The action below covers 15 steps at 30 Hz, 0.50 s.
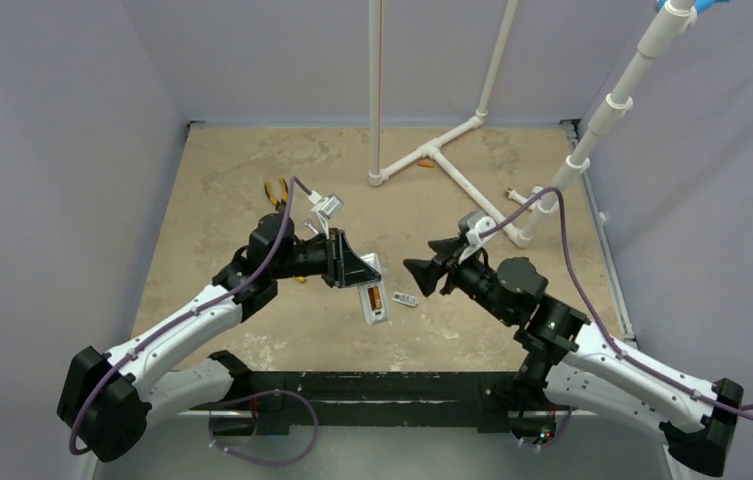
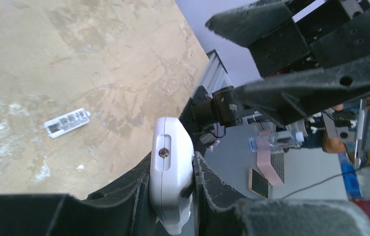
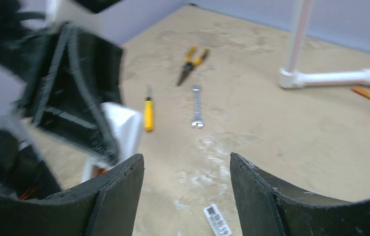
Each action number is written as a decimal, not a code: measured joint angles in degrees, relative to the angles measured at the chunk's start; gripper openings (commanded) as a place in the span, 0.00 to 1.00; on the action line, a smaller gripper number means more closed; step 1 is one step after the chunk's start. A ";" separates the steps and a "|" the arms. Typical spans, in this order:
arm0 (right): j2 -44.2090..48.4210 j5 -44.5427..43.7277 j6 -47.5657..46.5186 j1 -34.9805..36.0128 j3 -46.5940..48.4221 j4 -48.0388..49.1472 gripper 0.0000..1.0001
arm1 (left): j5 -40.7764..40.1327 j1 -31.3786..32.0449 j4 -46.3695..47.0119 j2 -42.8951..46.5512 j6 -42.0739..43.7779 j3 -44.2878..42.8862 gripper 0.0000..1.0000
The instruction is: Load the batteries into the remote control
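My left gripper (image 1: 357,270) is shut on the white remote control (image 1: 373,297) and holds it above the table, battery recess facing up. One orange-copper battery (image 1: 376,298) sits in the recess. In the left wrist view the remote's end (image 2: 172,164) is pinched between my fingers. My right gripper (image 1: 420,275) is open and empty, just right of the remote and pointing at it. In the right wrist view the remote (image 3: 124,129) shows at left, with an orange bit of battery (image 3: 99,171) below it.
The small whitish cover plate (image 1: 407,300) lies on the table below the grippers, also in both wrist views (image 2: 67,122) (image 3: 217,220). Pliers (image 3: 191,64), a yellow screwdriver (image 3: 148,110) and a silver wrench (image 3: 197,105) lie behind. A small orange object (image 1: 425,162) lies by the white pipe frame (image 1: 432,155).
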<state>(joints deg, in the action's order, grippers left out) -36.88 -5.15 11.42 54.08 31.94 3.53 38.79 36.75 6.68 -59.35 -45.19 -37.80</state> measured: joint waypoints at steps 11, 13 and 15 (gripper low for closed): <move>-33.55 -17.88 5.18 -14.49 18.16 -6.54 0.40 | -1.38 -10.84 -3.30 6.62 -2.29 4.74 0.00; -39.32 -17.90 5.49 -17.77 20.79 -6.56 0.33 | -1.55 -10.86 -4.74 8.44 -2.14 4.74 0.00; -44.89 -17.79 5.46 -19.98 24.52 -6.69 0.26 | -1.64 -10.86 -5.66 9.92 -1.92 4.74 0.00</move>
<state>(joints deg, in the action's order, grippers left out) -81.78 -22.94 16.88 34.11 56.47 -3.16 37.15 25.89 1.02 -49.43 -47.11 -33.06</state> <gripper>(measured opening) 0.353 0.255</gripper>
